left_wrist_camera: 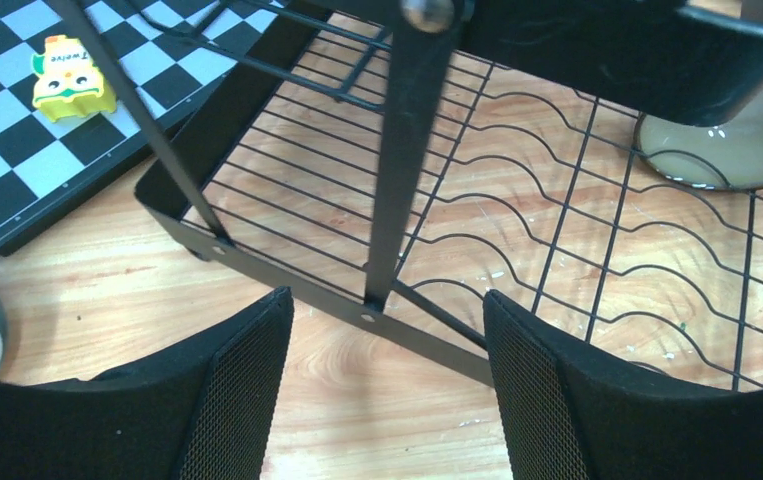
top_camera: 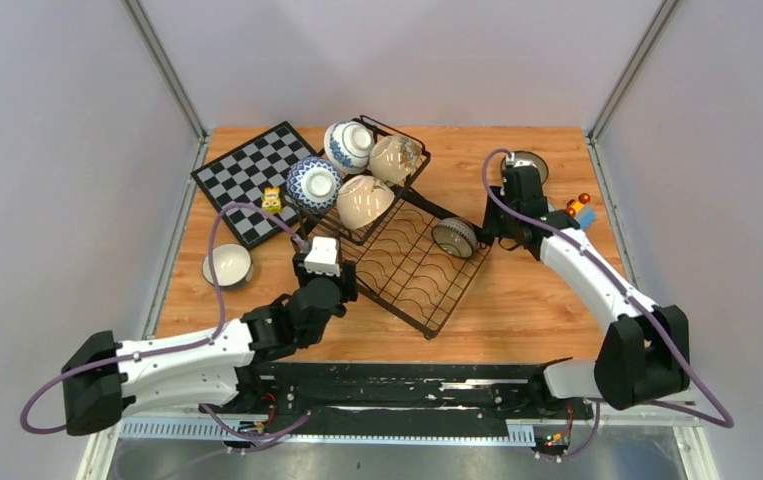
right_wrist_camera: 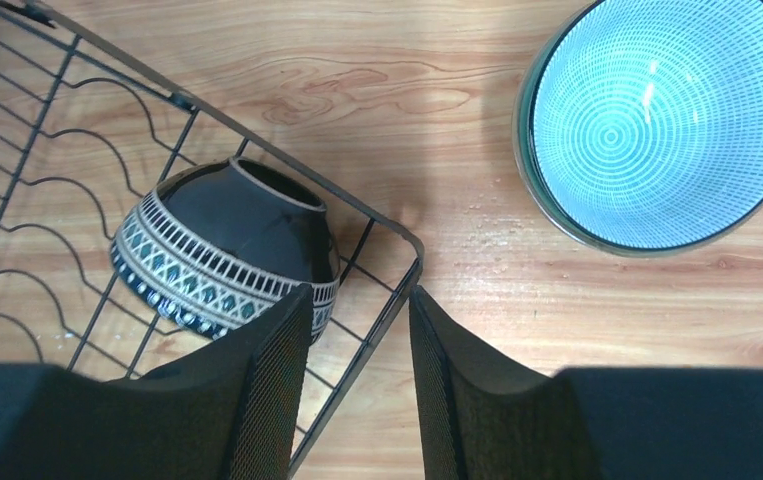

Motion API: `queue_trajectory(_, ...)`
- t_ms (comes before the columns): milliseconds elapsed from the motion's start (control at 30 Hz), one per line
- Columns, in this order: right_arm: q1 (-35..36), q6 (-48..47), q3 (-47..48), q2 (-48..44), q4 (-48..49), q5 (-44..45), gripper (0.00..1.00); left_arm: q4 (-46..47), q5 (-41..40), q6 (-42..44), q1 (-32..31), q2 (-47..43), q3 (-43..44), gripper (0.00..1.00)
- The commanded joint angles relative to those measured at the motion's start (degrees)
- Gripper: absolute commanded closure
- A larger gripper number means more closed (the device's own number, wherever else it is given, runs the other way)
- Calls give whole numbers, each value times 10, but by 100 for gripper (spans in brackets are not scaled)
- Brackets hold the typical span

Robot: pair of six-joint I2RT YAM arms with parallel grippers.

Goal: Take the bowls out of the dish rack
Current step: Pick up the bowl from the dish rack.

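Left gripper [left_wrist_camera: 385, 320] gapes empty at the dish rack's [left_wrist_camera: 307, 292] near-left corner. Right gripper [right_wrist_camera: 359, 300], part-open and empty, straddles its right rim beside the dark bowl [right_wrist_camera: 227, 250] lying inside. Closing there may grab wire instead.

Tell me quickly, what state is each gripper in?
Left gripper: open, holding nothing.
Right gripper: open, holding nothing.

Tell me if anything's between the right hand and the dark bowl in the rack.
Yes: the dish rack's corner rim wire passes between the right hand's fingers, beside the dark bowl tipped inside it.
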Motion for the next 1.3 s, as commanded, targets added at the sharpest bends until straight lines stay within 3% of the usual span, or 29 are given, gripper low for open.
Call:
queue_trajectory(0,17,-6,-4,-41,-47,7,55,-84,6,-31,-6,-73,-15,26)
queue_trajectory(233,104,-68,1,-120,-73,50,50,-219,47,-99,-5,-185,-13,19)
queue_trajectory(333,168,-115,-13,-140,-74,115,42,-282,65,-160,-5,-224,-9,19)
queue_trajectory(600,285,-240,-17,-77,-55,302,35,-426,74,-300,-5,-315,-5,19)
queue_trajectory(1000,323,-369,-57,25,105,387,31,-536,39,-369,-5,-431,-13,19)
queue_trajectory(1267,324,-428,-85,87,197,438,42,-533,25,-373,-5,-473,-28,19)
